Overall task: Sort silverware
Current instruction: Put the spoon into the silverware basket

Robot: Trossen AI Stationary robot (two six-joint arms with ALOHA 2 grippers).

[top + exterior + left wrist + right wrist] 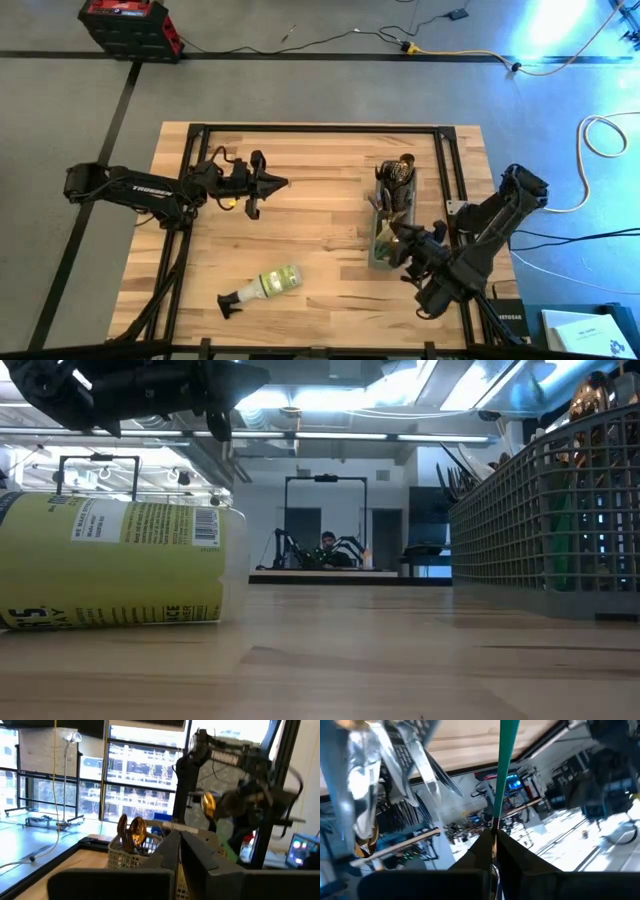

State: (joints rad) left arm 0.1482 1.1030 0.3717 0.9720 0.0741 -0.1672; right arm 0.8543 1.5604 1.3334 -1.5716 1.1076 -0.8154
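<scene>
A grey mesh caddy (392, 212) stands at the table's right and holds gold and dark silverware (398, 172) upright; it also shows in the low view (550, 520). My right gripper (397, 237) hovers over the caddy's near end, shut on a green-handled piece of silverware (504, 775). In the left wrist view this piece is a blurred gold head (207, 804) above a green handle (227, 845). My left gripper (278, 183) hangs shut and bare above the table's left middle, pointing toward the caddy (131, 854). My right gripper pinches the green handle (496, 822) between its two fingertips. The handle runs straight on past the fingertips, in line with the fingers, and leaves the right wrist view at its edge. The piece is in the air over the caddy; whether its far end touches anything I cannot tell.
A clear spray bottle (262, 288) with a yellow label and black nozzle lies on its side near the table's front edge; it fills the left of the low view (110, 560). Black frame rails (320, 129) run along the table's far edge and sides.
</scene>
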